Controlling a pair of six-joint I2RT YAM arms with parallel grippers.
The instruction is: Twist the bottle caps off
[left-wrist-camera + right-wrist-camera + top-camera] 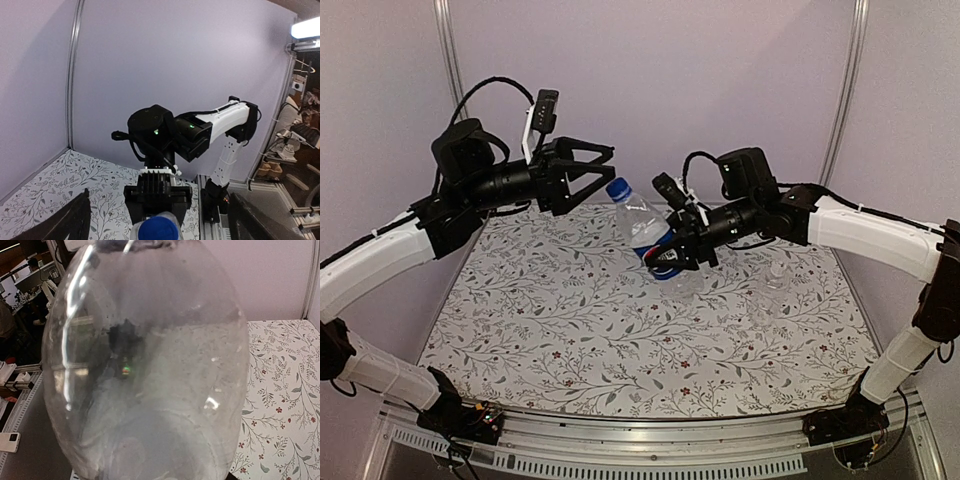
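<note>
My right gripper [670, 258] is shut on the body of a clear bottle [642, 222] with a blue label band, held tilted above the table. Its bright blue cap [618, 188] points up and left. My left gripper [607, 170] is open just left of that cap, apart from it. In the left wrist view the blue cap [158, 231] sits low between the widely spread fingers [75, 220]. In the right wrist view the bottle [150, 370] fills the frame and hides the fingers. A plain clear bottle [774, 290] with a whitish cap [777, 268] stands on the table at the right.
A floral-patterned cloth [570, 330] covers the table. Purple walls with metal posts [448, 50] close the back and sides. An aluminium rail [650, 455] runs along the near edge, between the arm bases.
</note>
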